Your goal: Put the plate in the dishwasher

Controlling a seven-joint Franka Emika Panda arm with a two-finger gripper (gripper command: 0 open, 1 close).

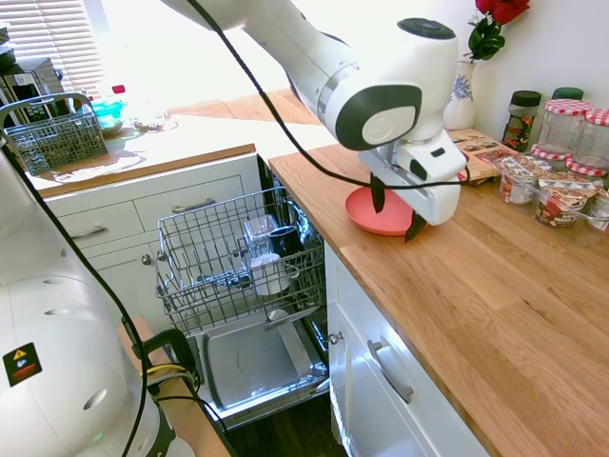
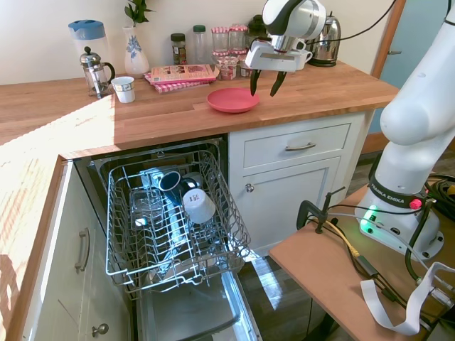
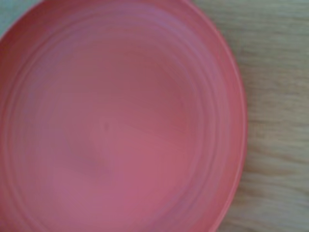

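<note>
- Gripper [image 1: 397,211] [image 2: 264,83] sits over the right side of the plate [image 1: 373,212] [image 2: 232,99] [image 3: 116,121], fingers spread apart, nothing between them.
- Fingertips point down at the plate; contact can't be confirmed from either exterior view.
- Plate lies flat on the wooden worktop [image 1: 495,295] [image 2: 142,114], near its front edge, just above the dishwasher [image 1: 257,314] [image 2: 170,234] bay corner.
- Wrist view: plate fills most of the frame, blurred, bare wood grain along one side.
- Dishwasher door is down, wire rack [image 1: 233,262] [image 2: 167,224] pulled out; rack holds a white cup [image 2: 199,205], a glass and dark mugs.
- Pink-red book [image 1: 476,148] [image 2: 181,74] lies behind the plate, apart from it.
- Jars with checked lids [image 1: 571,129] [image 2: 224,42] stand at the back near the wall.
- French press [image 2: 96,71], white-and-blue vase [image 2: 135,53] and small cup [image 2: 124,89] are well apart from the plate.
- Cutlery basket [image 1: 57,133] sits on the far counter.
</note>
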